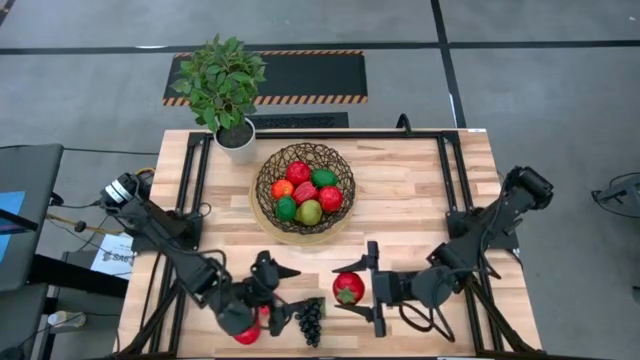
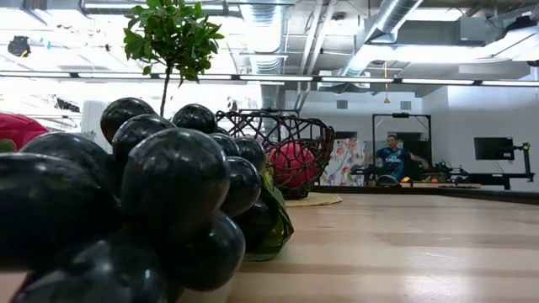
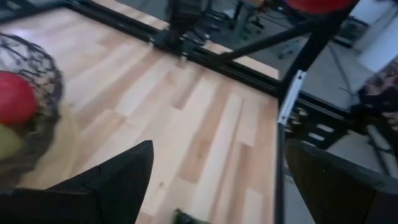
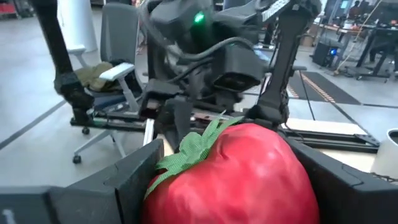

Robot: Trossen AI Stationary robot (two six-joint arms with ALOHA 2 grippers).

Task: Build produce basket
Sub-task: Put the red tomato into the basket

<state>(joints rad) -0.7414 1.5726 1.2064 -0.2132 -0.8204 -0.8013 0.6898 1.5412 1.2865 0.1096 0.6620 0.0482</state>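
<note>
**Right arm's got the tomato**

Right gripper [image 1: 352, 290] reaches toward 9 o'clock, jaws holding a red tomato [image 1: 348, 288], its green leafy top facing the left gripper [image 1: 283, 290], jaws wide. Basket [image 1: 268, 178] sits at the bench's 12 o'clock; grapes [image 1: 311, 320] at 6.

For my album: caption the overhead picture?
Right tool grips a red tomato near the filled basket.

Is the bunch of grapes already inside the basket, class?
No. In the high view the grapes lie on the table near its front edge, well apart from the basket holding other fruit.
</note>
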